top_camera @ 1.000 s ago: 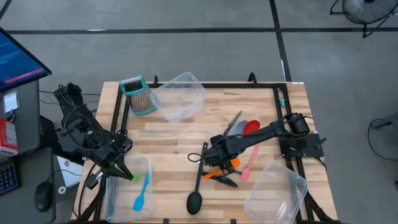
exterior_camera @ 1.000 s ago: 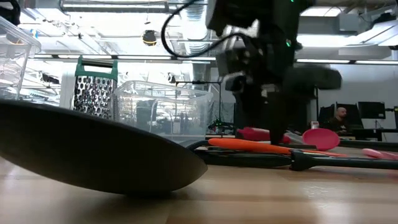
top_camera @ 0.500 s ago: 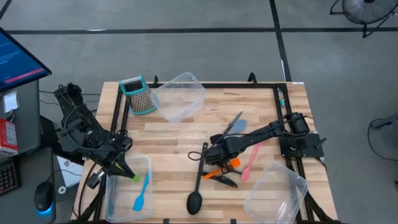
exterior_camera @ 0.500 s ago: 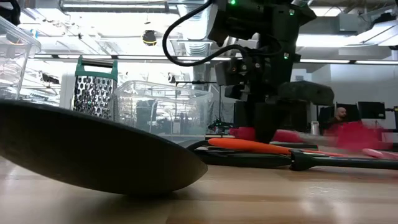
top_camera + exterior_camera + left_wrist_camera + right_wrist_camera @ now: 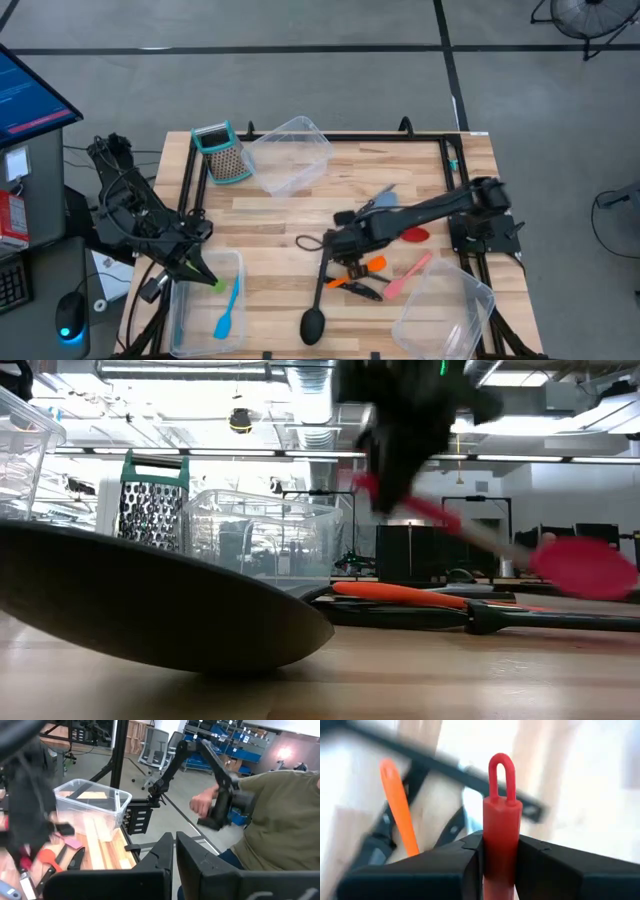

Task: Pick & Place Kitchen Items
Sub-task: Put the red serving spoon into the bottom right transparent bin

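Red spoon (image 5: 501,825) clamped by its handle in my right gripper (image 5: 345,243), lifted clear of the table (image 5: 270,215) mid-board above the orange spatula (image 5: 362,268) and knives (image 5: 362,290), my left gripper (image 5: 200,272) closed, over the near-left tub (image 5: 182,320) holding a blue spatula (image 5: 228,312)

Bright, even light overhead; my right arm smears with motion.

Ceiling strip lights (image 5: 250,453) glare white in my low view, washing out the room behind. The black ladle (image 5: 150,600) looms soft and out of focus, dark against them. My right gripper (image 5: 400,460) and its red spoon (image 5: 585,567) streak. In my right wrist view the spoon's handle is sharp, everything beyond blurred and bleached. Shadows on the table (image 5: 280,215) are faint.
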